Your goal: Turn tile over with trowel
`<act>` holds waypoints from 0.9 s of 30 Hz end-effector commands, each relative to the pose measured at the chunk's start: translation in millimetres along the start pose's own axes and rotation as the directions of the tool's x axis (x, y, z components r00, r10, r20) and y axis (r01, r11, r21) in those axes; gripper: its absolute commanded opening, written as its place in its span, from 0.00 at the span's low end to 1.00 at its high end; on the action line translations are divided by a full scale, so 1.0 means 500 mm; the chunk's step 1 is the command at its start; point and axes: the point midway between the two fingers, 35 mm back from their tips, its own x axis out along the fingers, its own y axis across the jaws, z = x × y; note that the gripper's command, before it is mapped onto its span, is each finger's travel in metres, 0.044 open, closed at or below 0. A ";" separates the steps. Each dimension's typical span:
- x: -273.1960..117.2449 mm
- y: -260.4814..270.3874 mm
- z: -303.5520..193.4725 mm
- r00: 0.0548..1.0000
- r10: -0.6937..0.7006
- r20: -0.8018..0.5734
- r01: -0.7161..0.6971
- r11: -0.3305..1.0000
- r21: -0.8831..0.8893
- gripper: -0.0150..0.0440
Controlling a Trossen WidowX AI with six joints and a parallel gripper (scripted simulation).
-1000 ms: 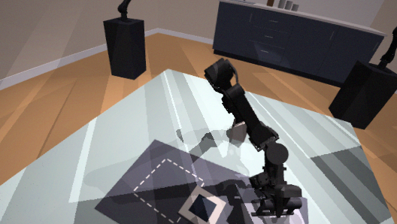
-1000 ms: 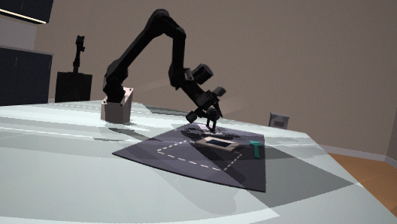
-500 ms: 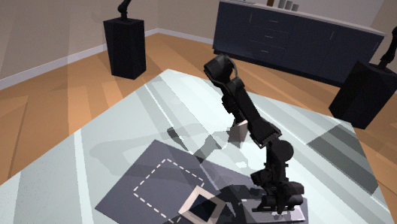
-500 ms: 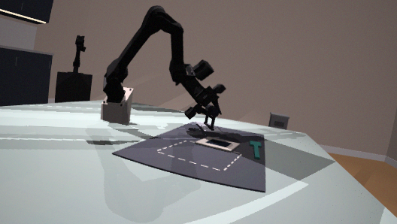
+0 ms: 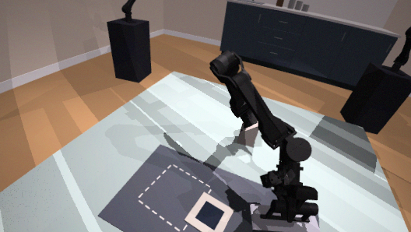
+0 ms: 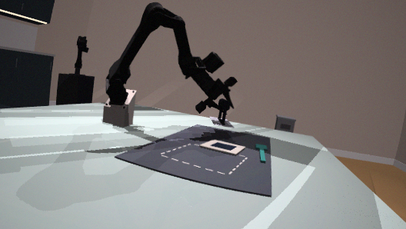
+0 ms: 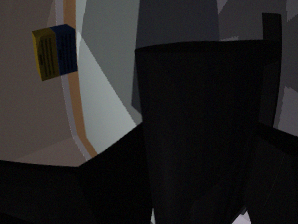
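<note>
Saw the mat point(image 5: 132, 202) point(image 6: 192, 169) point(image 7: 177, 25) cut off along the top view's lower edge. Could not read the print on the yellow-and-blue box point(image 7: 55, 52) beyond the mat.
</note>
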 end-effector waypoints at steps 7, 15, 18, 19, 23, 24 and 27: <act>0.057 0.059 0.091 0.982 0.013 0.191 -0.059 0.969 0.238 0.25; 0.086 0.072 0.142 0.955 -0.010 0.297 -0.101 0.929 0.356 0.25; 0.086 0.072 0.142 0.955 -0.010 0.297 -0.101 0.929 0.356 0.25; 0.086 0.072 0.142 0.955 -0.010 0.297 -0.101 0.929 0.356 0.25; 0.087 0.072 0.142 0.955 -0.010 0.297 -0.101 0.929 0.356 0.25; 0.088 0.071 0.142 0.955 -0.010 0.297 -0.101 0.929 0.356 0.25; 0.094 0.064 0.143 0.955 -0.010 0.297 -0.101 0.929 0.356 0.25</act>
